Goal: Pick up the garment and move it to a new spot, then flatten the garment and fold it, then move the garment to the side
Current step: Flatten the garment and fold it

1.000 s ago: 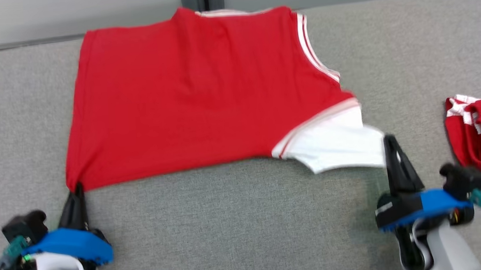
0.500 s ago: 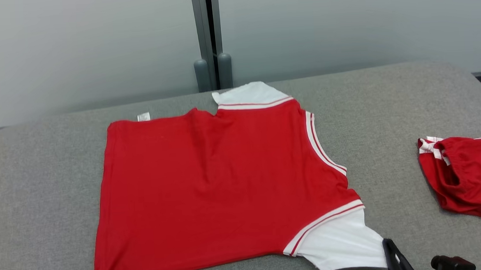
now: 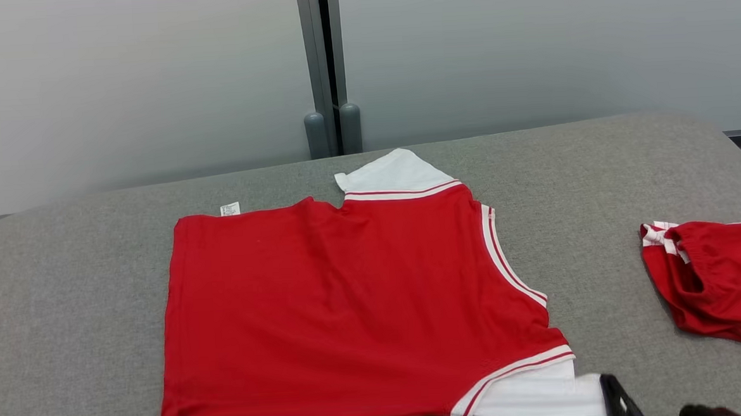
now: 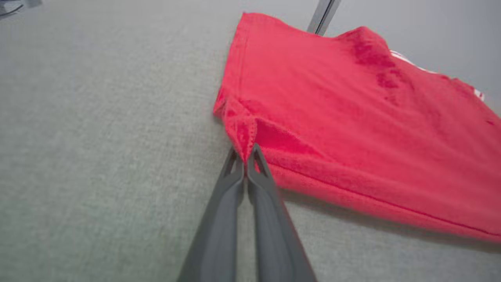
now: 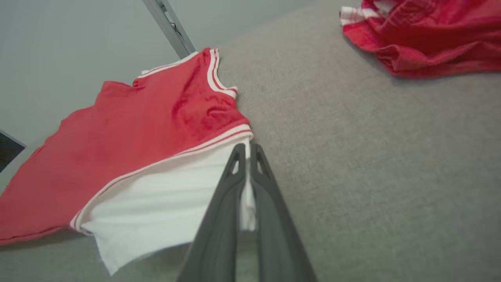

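Left pincer [image 4: 245,154] clamped on a hem corner of the red shirt [image 3: 350,310] — right pincer [image 5: 247,150] clamped on its white sleeve — shirt spread across the worktop [image 3: 597,177].

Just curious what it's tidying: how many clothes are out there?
2: a red shirt spread in the middle, a crumpled red garment at right; its folds might hide more.

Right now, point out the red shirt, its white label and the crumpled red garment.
red shirt [image 3: 350,310]: head view, middle of its red body.
white label [image 3: 230,209]: head view, centre of the tag.
crumpled red garment [image 3: 723,284]: head view, its red middle.
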Available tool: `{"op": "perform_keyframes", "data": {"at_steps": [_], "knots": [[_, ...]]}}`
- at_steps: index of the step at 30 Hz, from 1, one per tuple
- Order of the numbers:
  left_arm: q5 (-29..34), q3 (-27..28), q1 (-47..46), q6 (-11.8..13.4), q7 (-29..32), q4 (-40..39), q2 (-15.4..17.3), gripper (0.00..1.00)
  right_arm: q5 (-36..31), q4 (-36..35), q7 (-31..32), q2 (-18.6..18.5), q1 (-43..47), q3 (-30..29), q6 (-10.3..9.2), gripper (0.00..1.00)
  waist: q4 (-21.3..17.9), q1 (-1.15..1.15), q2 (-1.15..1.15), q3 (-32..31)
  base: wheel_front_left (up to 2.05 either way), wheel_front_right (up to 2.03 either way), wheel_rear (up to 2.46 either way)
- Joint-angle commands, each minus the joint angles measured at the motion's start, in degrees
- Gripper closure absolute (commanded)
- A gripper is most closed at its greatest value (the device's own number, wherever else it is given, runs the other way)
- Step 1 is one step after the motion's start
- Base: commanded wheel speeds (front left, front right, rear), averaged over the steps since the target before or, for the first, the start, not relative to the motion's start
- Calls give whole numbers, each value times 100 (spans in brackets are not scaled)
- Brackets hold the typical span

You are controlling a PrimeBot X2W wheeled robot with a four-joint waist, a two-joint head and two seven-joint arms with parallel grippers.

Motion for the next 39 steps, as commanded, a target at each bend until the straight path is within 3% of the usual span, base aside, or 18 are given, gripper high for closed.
{"op": "perform_keyframes", "data": {"at_steps": [1, 6, 22, 37, 39], "knots": [[-7, -117, -256, 12, -14, -254, 34, 100, 101, -139, -29, -46, -309, -38, -6, 100, 40, 0, 1, 73, 0, 0, 0], [-83, -356, -696, 12, -14, -529, 187, 100, 106, -179, -28, -39, -981, -59, -5, 100, 131, 0, 1, 297, 0, 0, 0], [-506, -719, -2024, 12, -14, 36, 754, 100, -303, 665, -28, -43, -2945, -128, -5, 100, 290, 0, 1, 1271, 0, 0, 0], [-927, -1538, -2797, 12, -14, 437, 1165, 98, -635, 1305, -28, -42, -3825, -455, -5, 100, 294, 0, 1, 1670, 0, 0, 0], [-993, -1603, -2808, 12, -14, 447, 1171, 0, -596, 1349, -28, -41, -3861, -445, -5, 97, 289, 0, 1, 1673, 0, 0, 0]]}}
